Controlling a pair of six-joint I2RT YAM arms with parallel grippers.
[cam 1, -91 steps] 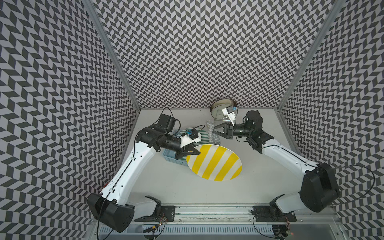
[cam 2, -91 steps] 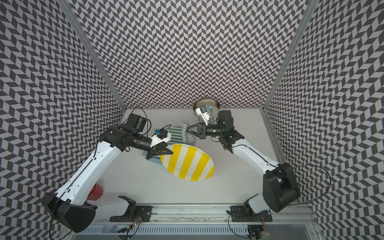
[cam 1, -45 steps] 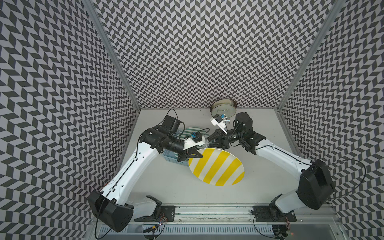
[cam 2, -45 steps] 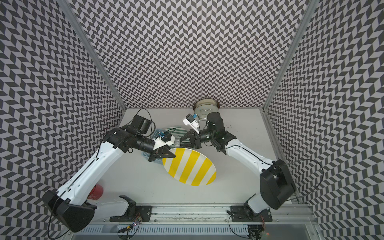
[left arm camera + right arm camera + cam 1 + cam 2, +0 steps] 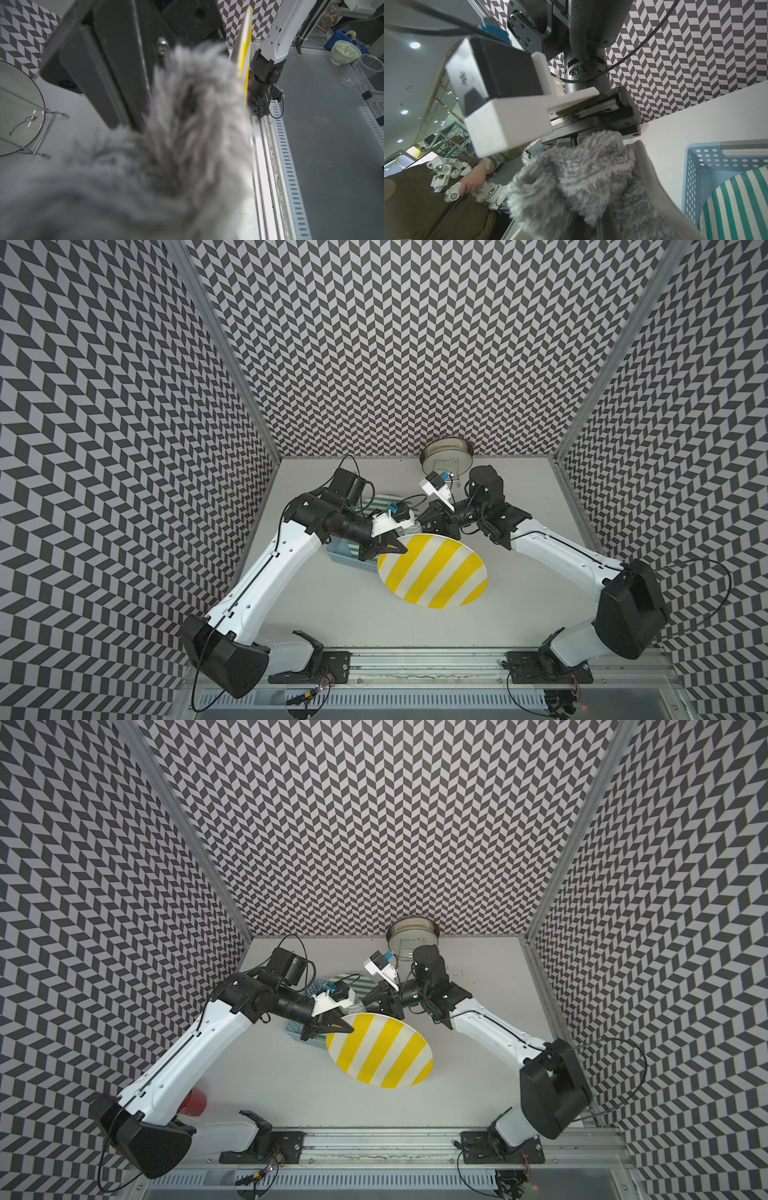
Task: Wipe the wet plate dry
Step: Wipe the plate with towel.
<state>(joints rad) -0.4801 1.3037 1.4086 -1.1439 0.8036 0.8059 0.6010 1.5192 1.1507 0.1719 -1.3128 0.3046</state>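
The yellow-and-white striped plate [image 5: 432, 570] [image 5: 380, 1050] hangs tilted above the table in both top views. My left gripper [image 5: 397, 549] [image 5: 347, 1028] is shut on its left rim. My right gripper [image 5: 423, 522] [image 5: 368, 1004] is shut on a fluffy grey cloth [image 5: 581, 176] and sits at the plate's far rim. In the left wrist view the cloth [image 5: 187, 135] fills most of the picture and touches the plate's thin edge [image 5: 243, 52]. It hides my left fingers there. The cloth also covers the right fingers in the right wrist view.
A blue perforated basket [image 5: 345, 549] [image 5: 695, 166] behind the left gripper holds a teal-striped plate [image 5: 376, 502] [image 5: 737, 197]. Another plate stands on a wire rack [image 5: 446, 454] [image 5: 18, 108] at the back wall. A red cup [image 5: 195, 1100] sits near the left arm's base.
The right arm has swung in from near the rack, bringing the cloth up to the plate's far rim. The left arm has kept the held plate almost still.
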